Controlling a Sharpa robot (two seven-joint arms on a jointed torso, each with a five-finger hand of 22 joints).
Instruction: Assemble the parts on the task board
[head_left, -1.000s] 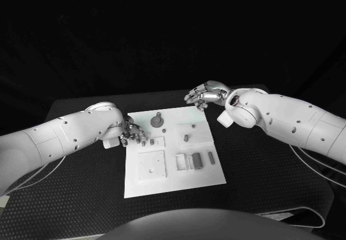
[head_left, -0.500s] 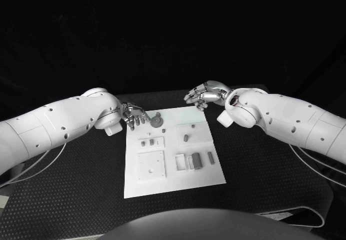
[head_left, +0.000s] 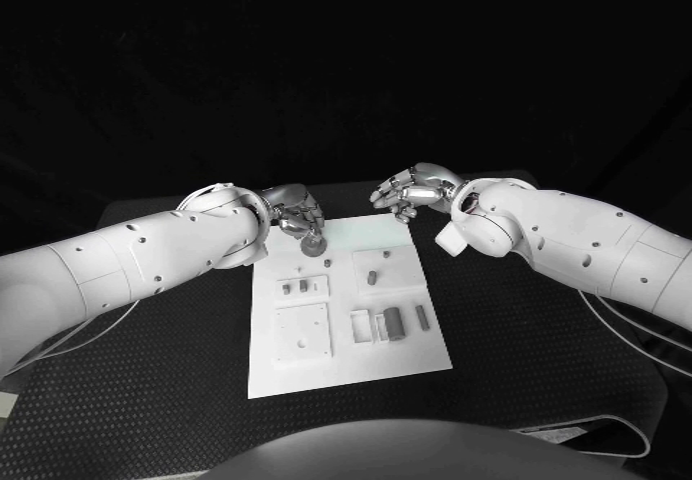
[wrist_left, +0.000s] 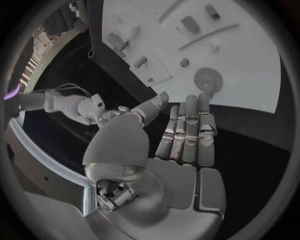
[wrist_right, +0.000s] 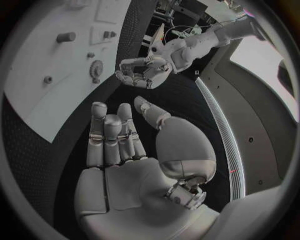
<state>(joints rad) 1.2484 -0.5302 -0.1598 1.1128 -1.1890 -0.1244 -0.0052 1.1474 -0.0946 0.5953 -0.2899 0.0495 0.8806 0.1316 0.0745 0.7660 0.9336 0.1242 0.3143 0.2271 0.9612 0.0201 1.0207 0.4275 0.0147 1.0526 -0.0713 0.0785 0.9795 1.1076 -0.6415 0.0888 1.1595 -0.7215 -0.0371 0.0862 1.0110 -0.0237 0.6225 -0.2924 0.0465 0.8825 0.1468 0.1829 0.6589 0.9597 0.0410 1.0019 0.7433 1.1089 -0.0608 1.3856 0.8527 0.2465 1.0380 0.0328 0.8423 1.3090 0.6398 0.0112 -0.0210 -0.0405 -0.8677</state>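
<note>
The black worktop (head_left: 173, 370) carries the white task board (head_left: 340, 355) at its middle, with the grey parts spread over it. Nearest the robot, a square plate (head_left: 303, 330) is seen on the board's left half and open white trays and grey cylinders lying flat on its right; further out lie small pegs (head_left: 372, 276), and at the far left corner a round disc (head_left: 312, 243). The left hand (head_left: 293, 212) is held just over that far left corner, close to the disc; in the left wrist view its fingers (wrist_left: 187, 132) are stretched out side by side with nothing between them, so it is taken as released. The right hand (head_left: 411, 187) is held beyond the board's far right corner, fingers loosely spread and empty. Whether the left fingertips touch the disc cannot be settled from the head view, since the hand hides part of it. The main risk is judged to lie in the approach to the disc: a flat, thin piece may be pushed along the smooth board instead of lifted, and nearby pegs could be knocked out of place by the other fingers.
</note>
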